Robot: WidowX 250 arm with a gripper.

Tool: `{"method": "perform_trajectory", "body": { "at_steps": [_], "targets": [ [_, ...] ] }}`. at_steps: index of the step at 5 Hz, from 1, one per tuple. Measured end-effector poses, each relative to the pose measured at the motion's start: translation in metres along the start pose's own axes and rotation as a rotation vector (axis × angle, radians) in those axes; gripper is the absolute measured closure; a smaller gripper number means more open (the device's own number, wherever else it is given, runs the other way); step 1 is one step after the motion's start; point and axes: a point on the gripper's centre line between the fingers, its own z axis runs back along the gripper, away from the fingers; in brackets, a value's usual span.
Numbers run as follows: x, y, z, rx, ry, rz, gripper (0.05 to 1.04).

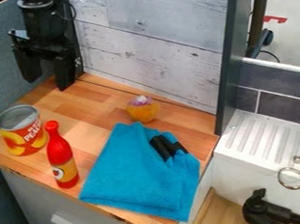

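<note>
My gripper (46, 81) hangs at the upper left, over the back left corner of the wooden counter, its two fingers apart with nothing between them. Below it, near the left edge, a can (22, 135) with a yellow and red label stands upright. Just right of the can is a red bottle (62, 156), also upright. A small orange and purple item (142, 109) rests near the back wall. The blue cloth (137, 175) lies folded at the front right of the counter, with two black pieces (161, 148) on its upper right part.
A wood-plank wall (153, 31) backs the counter (81, 109), and a dark upright post (230, 64) stands at its right end. Further right are a white ridged sink ledge (255, 138), metal rings (291, 178) and a black faucet-like part (266, 210).
</note>
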Motion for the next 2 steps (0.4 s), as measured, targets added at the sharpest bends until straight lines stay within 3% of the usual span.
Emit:
{"method": "perform_trajectory", "body": {
  "at_steps": [1,2],
  "targets": [
    [-0.002,-0.002,-0.011,-0.008,0.026,0.001,0.083],
    [-0.025,0.005,-0.009,0.08,-0.005,0.027,0.083]
  ]
}}
